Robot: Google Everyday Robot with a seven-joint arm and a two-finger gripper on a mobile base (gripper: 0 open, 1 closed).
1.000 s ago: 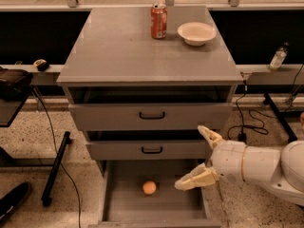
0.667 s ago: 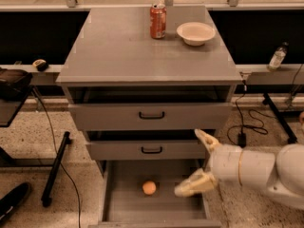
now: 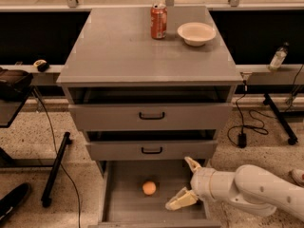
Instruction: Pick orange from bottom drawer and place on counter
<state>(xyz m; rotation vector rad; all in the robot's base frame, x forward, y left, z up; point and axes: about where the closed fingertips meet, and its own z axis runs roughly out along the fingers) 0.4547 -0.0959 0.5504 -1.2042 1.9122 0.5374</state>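
The orange [image 3: 149,188] lies on the floor of the open bottom drawer [image 3: 123,208], near its middle. My gripper [image 3: 185,184] hangs over the right part of that drawer, open, one cream finger pointing up-left and the other low toward the orange; nothing is between them. The orange sits a short way left of the lower fingertip, apart from it. The grey counter [image 3: 123,46] tops the cabinet above.
A red soda can [image 3: 158,21] and a white bowl [image 3: 196,33] stand at the counter's back. Two grey drawers with black handles [image 3: 152,115] sit slightly open above the bottom drawer. Cables and stand legs cross the floor on both sides.
My gripper has moved lower and to the left, coming down into the bottom drawer and closer to the orange. The orange has not moved.
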